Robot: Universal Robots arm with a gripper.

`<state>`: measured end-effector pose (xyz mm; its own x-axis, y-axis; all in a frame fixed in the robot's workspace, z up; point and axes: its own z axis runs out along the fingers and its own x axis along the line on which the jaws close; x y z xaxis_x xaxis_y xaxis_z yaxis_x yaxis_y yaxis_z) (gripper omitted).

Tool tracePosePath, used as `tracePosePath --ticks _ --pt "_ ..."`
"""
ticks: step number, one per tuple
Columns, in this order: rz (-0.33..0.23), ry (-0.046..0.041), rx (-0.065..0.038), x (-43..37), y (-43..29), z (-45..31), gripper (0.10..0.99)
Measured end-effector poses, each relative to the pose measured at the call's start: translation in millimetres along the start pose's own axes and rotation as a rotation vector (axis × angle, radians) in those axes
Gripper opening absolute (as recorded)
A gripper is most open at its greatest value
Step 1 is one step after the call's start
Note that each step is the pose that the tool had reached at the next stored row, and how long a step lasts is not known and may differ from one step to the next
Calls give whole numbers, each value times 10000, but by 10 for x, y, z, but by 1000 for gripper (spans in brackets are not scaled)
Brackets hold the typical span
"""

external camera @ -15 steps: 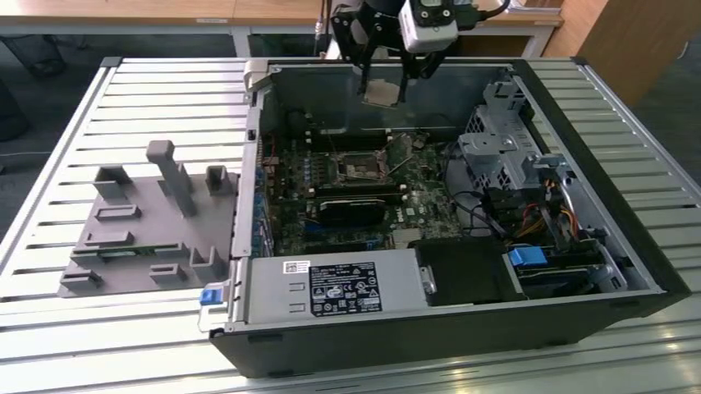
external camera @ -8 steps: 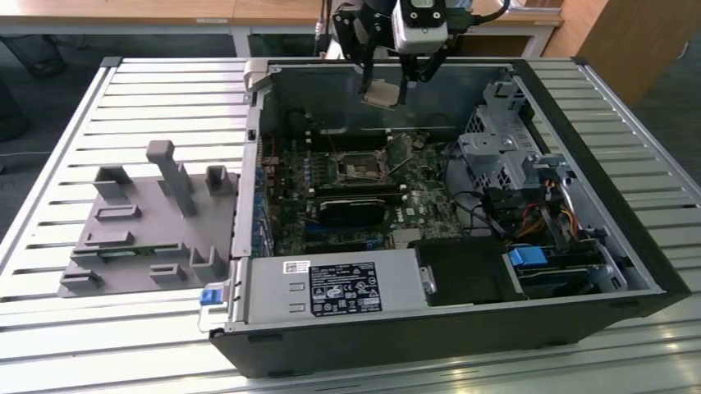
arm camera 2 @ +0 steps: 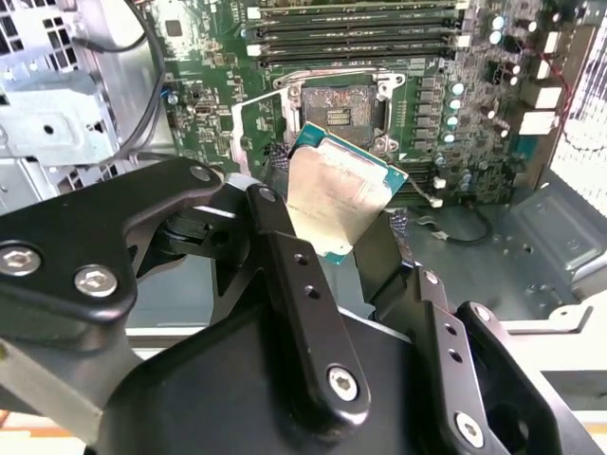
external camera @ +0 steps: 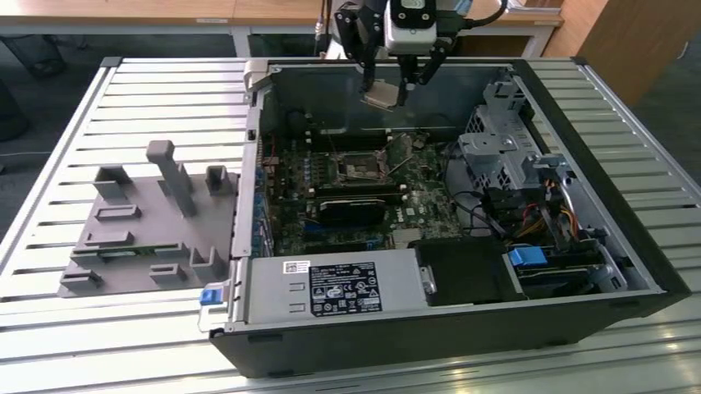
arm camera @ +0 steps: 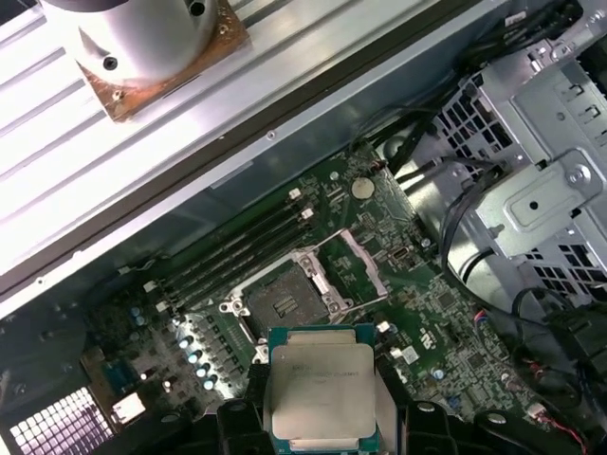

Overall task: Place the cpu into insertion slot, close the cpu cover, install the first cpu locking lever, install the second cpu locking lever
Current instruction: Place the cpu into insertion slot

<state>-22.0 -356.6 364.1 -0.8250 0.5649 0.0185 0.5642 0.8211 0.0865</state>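
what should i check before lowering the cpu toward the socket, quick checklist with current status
1. Grip: ok. The hand is shut on the cpu, with a finger on each side.
2. Free insertion slot: ok. Nothing lies in it in both wrist views.
3. Open cpu cover: ok. It stands swung up beside the slot.
4. Seating: not ok. The cpu hangs in the air, apart from the slot.
5. Corner alignment of the cpu with the slot: cannot tell.
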Motion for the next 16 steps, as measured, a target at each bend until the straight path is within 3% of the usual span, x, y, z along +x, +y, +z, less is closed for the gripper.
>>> tracePosePath --ticks 12,16 --pt "417 -36 -7 41 -26 3 525" --pt "1024 -89 -20 42 -26 8 525"
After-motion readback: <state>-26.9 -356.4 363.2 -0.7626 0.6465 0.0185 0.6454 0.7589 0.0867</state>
